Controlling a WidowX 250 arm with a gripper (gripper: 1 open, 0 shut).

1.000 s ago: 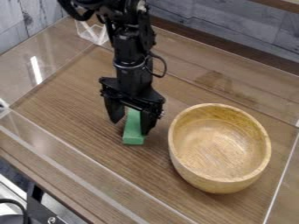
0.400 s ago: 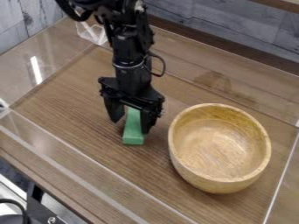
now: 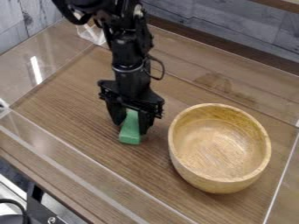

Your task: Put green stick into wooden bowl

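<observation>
The green stick [image 3: 129,131] rests on the wooden tabletop, left of the wooden bowl [image 3: 176,145]. My gripper [image 3: 129,119] reaches straight down over the stick from a black arm. Its two dark fingers press against the stick's upper part on both sides, so it is shut on the stick. The stick's top end is hidden between the fingers, and its lower end touches the table. The bowl is upright at the right with nothing inside, a short gap from the stick.
A clear plastic wall [image 3: 82,168] runs along the table's front and left edges. Bare wood-grain tabletop [image 3: 59,101] lies to the left of the arm. A grey plank wall stands behind.
The fingers have drawn in onto the green stick. The stick has shifted slightly to the left. The bowl has not moved.
</observation>
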